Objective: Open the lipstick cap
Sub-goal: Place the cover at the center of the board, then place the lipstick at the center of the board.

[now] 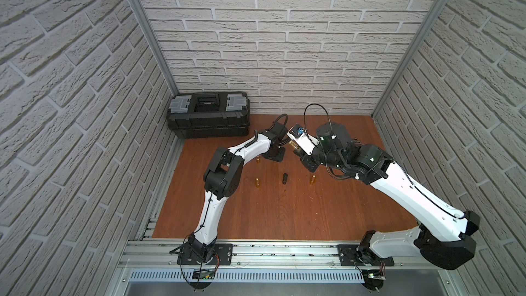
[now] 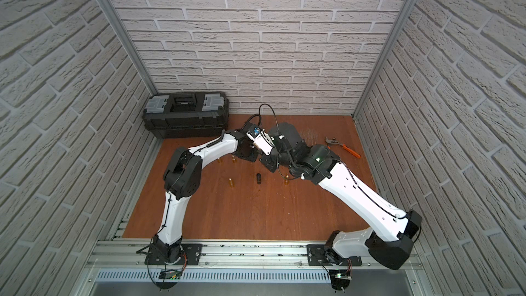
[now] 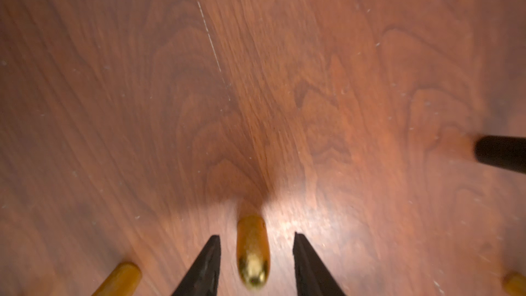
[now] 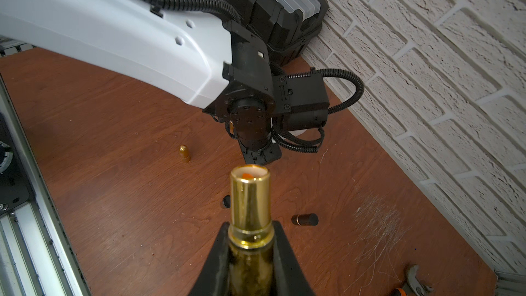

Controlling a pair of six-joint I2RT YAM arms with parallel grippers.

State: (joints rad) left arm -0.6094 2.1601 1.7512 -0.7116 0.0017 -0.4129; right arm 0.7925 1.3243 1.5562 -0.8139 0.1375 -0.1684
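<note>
On the table (image 1: pixel 284 217), far left against the back wall (image 1: pixel 284 52): toolbox (image 1: pixel 209 115). Far right: wrench (image 2: pixel 343 146). Centre: cylinder (image 1: pixel 285 178) standing between the upright left cap (image 1: pixel 257 182) and right cap (image 1: pixel 312 179). Behind these, the far cap (image 3: pixel 252 252) stands between the fingers of the left gripper (image 3: pixel 256 236); to its right, off the table, the lipstick (image 4: pixel 250 195) sits in the right gripper (image 4: pixel 250 227).

Gold lipstick (image 4: pixel 250 195); gold cap (image 3: pixel 252 252); red-brown woodgrain table (image 3: pixel 256 81).
</note>
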